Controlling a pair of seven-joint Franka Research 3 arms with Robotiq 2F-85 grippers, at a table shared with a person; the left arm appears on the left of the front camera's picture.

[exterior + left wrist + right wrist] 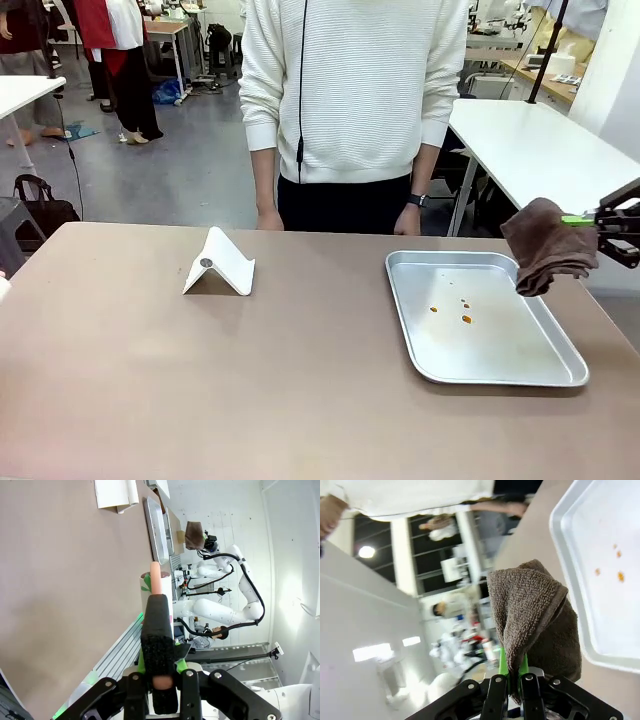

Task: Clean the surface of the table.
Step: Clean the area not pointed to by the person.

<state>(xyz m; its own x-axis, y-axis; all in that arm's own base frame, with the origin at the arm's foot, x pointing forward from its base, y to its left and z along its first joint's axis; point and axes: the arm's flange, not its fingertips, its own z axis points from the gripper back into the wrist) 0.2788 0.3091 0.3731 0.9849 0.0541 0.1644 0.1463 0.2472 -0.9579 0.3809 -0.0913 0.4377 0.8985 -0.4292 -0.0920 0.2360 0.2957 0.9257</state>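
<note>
Our left gripper [161,666] clamped on a black foam-wrapped stick [157,630], the tan table [250,380] spreading before us, a silver tray [500,375] on its right with orange crumbs [465,318], our right gripper [578,220] pinching a brown cloth [548,245] by the tray's right rim, a white folded stand [220,265] further left, a person [350,90] at the far edge

Place: robotics lab in an open workshop hall.
Evidence:
- white jointed robot arm [245,580] with trailing black cables
- tan worktop [250,380], a person in a white sweater [355,90] standing at its far side
- white-topped tables [540,150] behind
- far bench loaded with equipment [545,70]
- bare grey floor [170,170], black bag [40,205] on it
- round ceiling lamp [366,551]
</note>
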